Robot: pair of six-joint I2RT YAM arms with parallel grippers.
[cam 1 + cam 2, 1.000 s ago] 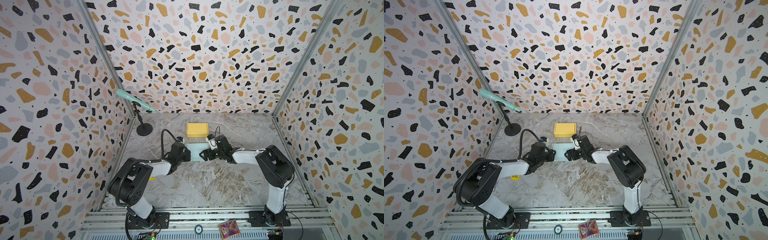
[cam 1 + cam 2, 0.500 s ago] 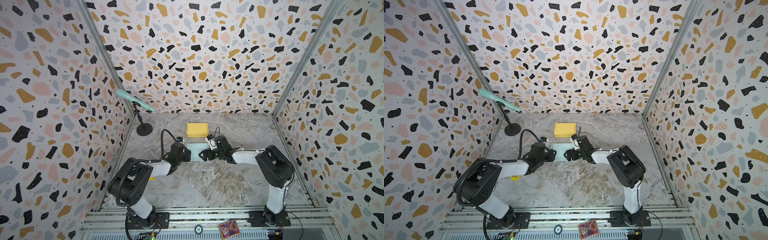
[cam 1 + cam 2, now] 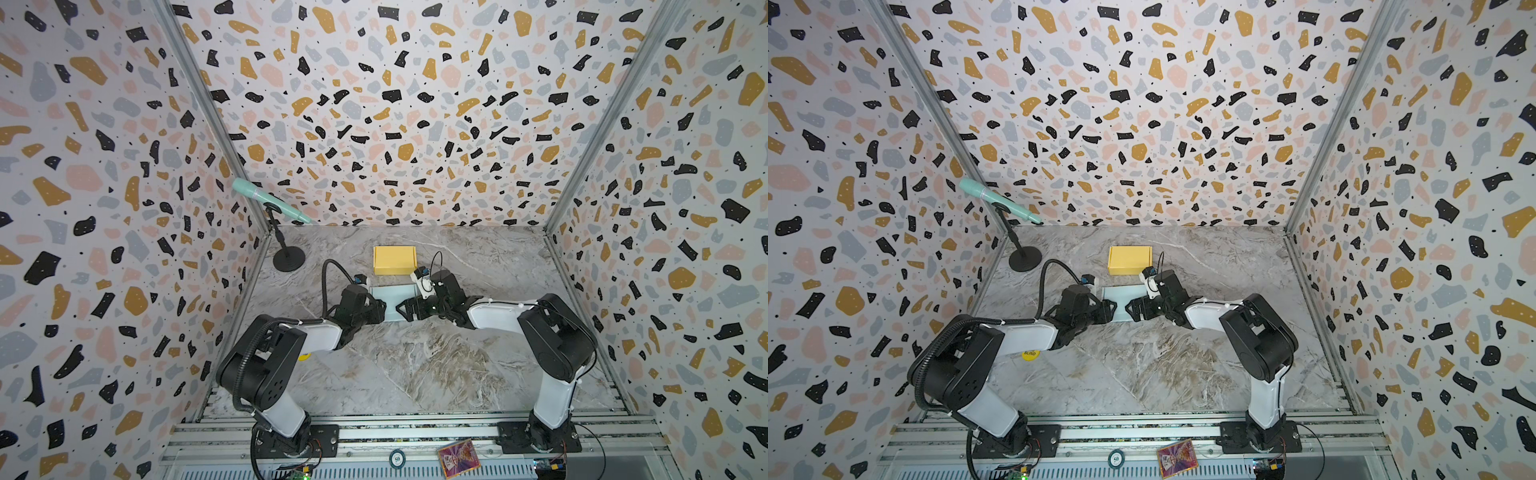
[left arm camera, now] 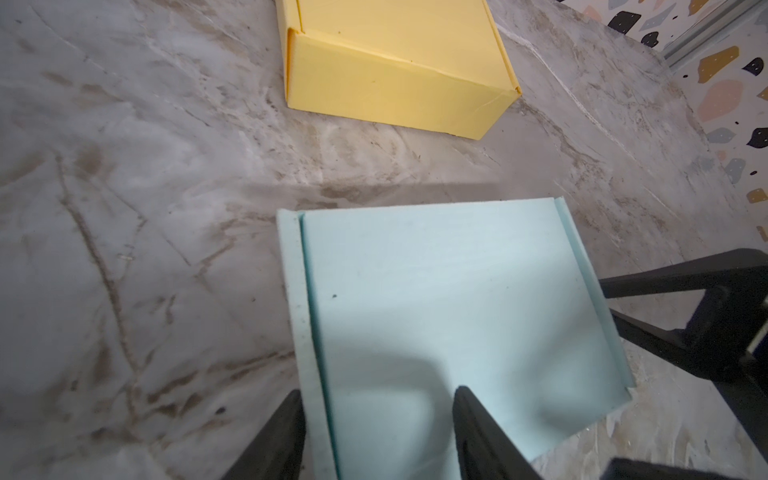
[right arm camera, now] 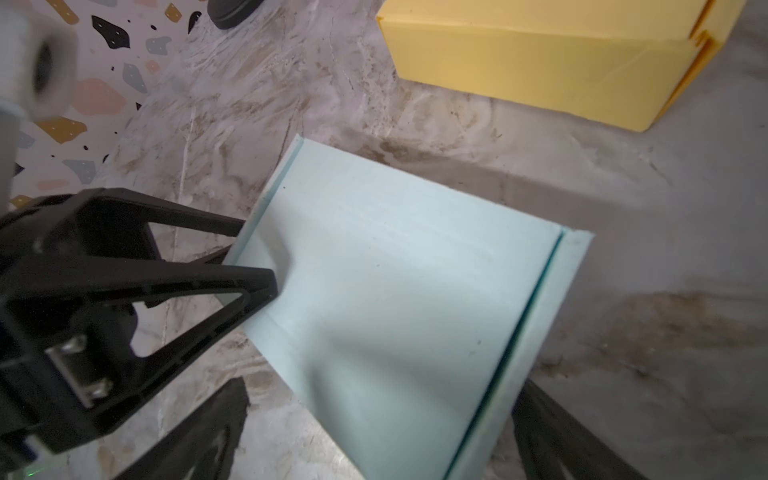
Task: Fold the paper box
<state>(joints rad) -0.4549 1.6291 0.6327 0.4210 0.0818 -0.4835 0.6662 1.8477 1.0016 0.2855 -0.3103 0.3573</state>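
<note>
A flat light-blue paper box (image 3: pixel 390 297) (image 3: pixel 1119 299) lies on the marble table between the two arms. My left gripper (image 3: pixel 380 309) (image 4: pixel 378 415) is open at the box's left edge. One finger (image 4: pixel 286 436) is outside the narrow side strip and the other is over the top panel (image 4: pixel 449 299). My right gripper (image 3: pixel 402 309) (image 5: pixel 380 419) is wide open, its fingers either side of a corner of the blue box (image 5: pixel 395 282). Nothing is gripped.
A closed yellow box (image 3: pixel 394 259) (image 4: pixel 395 70) (image 5: pixel 540 62) sits just behind the blue one. A teal microphone on a black stand (image 3: pixel 286 257) is at the back left. Patterned walls close three sides. A coloured card (image 3: pixel 457 455) lies on the front rail.
Both arms stay at the blue box's sides. The left gripper's jaws have spread wider apart at the box's edge, and the right jaws have opened slightly more.
</note>
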